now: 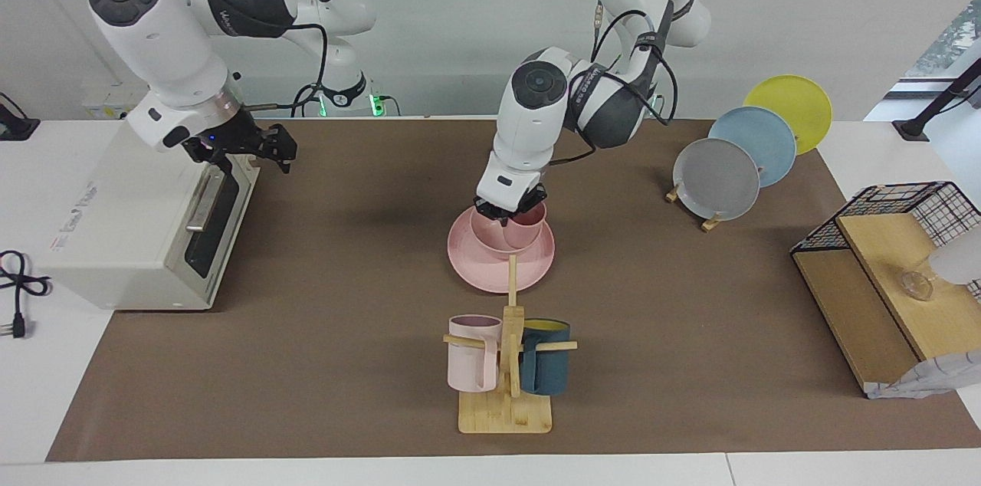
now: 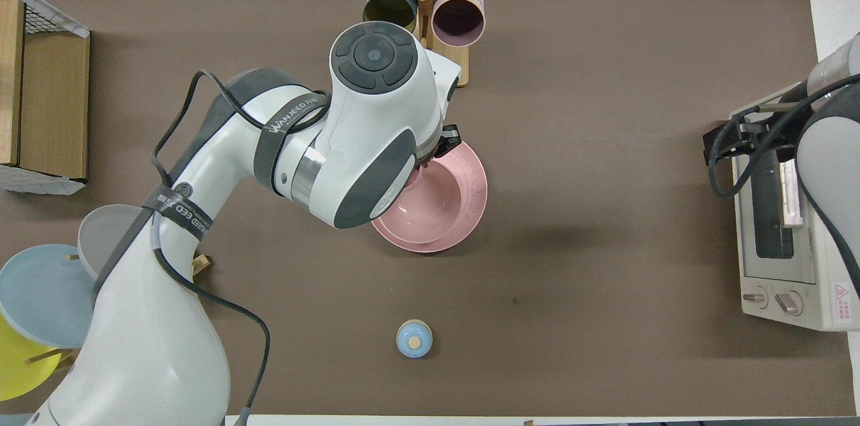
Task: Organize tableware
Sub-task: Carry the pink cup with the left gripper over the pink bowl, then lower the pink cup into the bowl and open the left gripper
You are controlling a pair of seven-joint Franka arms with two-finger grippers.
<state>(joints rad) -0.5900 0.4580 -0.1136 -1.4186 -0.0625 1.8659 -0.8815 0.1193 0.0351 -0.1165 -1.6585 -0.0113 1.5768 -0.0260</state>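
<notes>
Three pink pieces meet at frame centre: the bowl (image 1: 498, 233) sits on the plate (image 1: 479, 269), and the cup (image 1: 527, 225) hangs upright inside the bowl, directly below the left gripper (image 1: 506, 215), whose jaws pinch its rim. That arm bends steeply down. At upper left, the right gripper (image 1: 253, 152) waits over the toaster oven (image 1: 123, 229), jaws apart.

Table (image 1: 306, 363) viewed high from across, facing robots, and steeply from above their end; brown mat (image 2: 591, 110) shared.
</notes>
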